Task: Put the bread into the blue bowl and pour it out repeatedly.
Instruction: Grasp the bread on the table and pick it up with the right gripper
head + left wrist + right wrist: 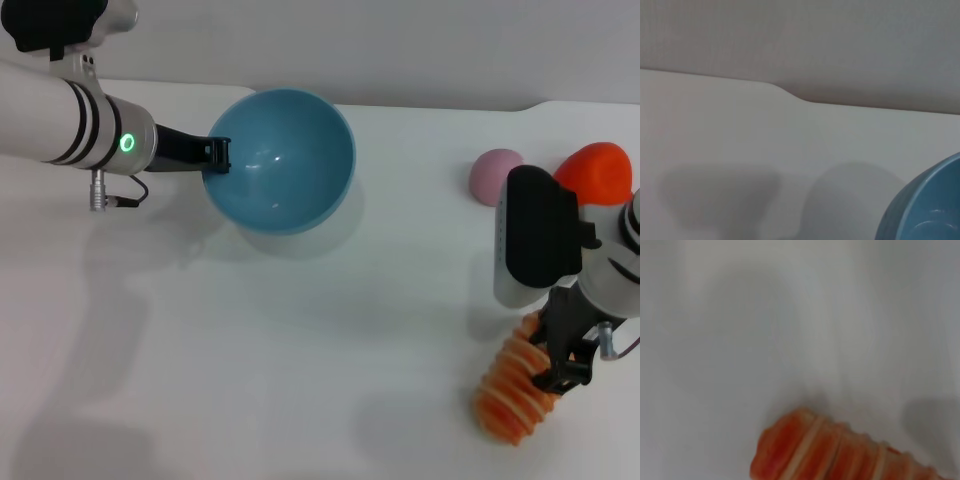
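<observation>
While the left arm reaches in level from the robot's left in the head view, its left claw (pixel 218 154) is clamped on the near-side rim of the blue bowl (pixel 285 160), fingers together on the wall. The bowl is tipped, its glossy hollow facing up toward the camera, and it extends away from that claw toward the robot's right. Over on the right, the right arm comes down steeply, its black-and-white wrist block above the right claw (pixel 562 362), whose dark fingers are half open around the bread (pixel 513 390). The ridged orange loaf sticks out below and to the left of that claw, slanted, its free end resting on the tabletop (pixel 330 350). Behind the right arm sit a pink ball (pixel 496 173) and an orange-red toy (pixel 598 172), side by side near the tabletop's far edge. Between the two claws lies a wide bare stretch of white tabletop.

Seen from the left wrist, only a curved slice of the blue bowl (pixel 927 205) shows, close ahead of the claw, with its shadow beside it. The tabletop (pixel 715 130) runs off to its far edge, which steps once, and a plain grey wall stands behind.

Seen from the right wrist, the bread (pixel 840 452) fills the near part of the picture, pale ridges crossing its orange back, its rounded end pointing away from the claw. White tabletop (pixel 765 315) with soft shadows spreads beyond it.
</observation>
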You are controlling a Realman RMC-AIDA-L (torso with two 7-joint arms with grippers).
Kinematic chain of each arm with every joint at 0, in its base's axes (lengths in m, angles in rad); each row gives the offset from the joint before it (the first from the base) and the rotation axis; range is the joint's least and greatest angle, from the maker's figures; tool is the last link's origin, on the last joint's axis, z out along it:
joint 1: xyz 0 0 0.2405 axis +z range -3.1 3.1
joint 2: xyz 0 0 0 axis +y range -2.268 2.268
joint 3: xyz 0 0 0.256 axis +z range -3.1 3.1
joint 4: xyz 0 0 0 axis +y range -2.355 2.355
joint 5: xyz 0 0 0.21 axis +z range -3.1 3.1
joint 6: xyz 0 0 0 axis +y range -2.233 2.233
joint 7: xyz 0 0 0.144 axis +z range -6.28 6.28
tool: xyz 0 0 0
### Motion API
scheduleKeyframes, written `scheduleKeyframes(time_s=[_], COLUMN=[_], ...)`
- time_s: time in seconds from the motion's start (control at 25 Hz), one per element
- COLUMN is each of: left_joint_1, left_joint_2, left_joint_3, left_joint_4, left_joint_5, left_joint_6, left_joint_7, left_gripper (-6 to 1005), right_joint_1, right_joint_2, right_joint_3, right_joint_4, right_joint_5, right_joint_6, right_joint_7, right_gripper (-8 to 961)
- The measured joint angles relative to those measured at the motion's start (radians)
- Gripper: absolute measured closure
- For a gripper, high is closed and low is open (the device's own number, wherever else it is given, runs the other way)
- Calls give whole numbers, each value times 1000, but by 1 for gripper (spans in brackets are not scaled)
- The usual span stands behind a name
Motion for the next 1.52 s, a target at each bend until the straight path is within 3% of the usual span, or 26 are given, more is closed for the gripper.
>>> scheduleKeyframes(time_s=[0.68,1.04,1.24,1.52], left_joint_1=[-30,-39,-68,-77], left_joint_2=[0,2,2,1], left_joint_3=[0,-2,-6,-16], left_joint_4=[28,39,50,55], left_joint_5=[2,6,74,94], left_joint_6=[2,-12,-71,-89], left_joint_7=[13,22,24,24], left_gripper=[994,994,993,993], right_joint_1=[-12,-13,-28,-43], right_joint_2=[-1,-4,-3,0], right_joint_3=[-31,-8,34,19], right_joint_4=[17,11,10,7], right_joint_5=[11,-3,14,16], right_joint_6=[26,28,45,48], right_joint_7=[15,17,71,96], right_gripper=[528,648,713,763])
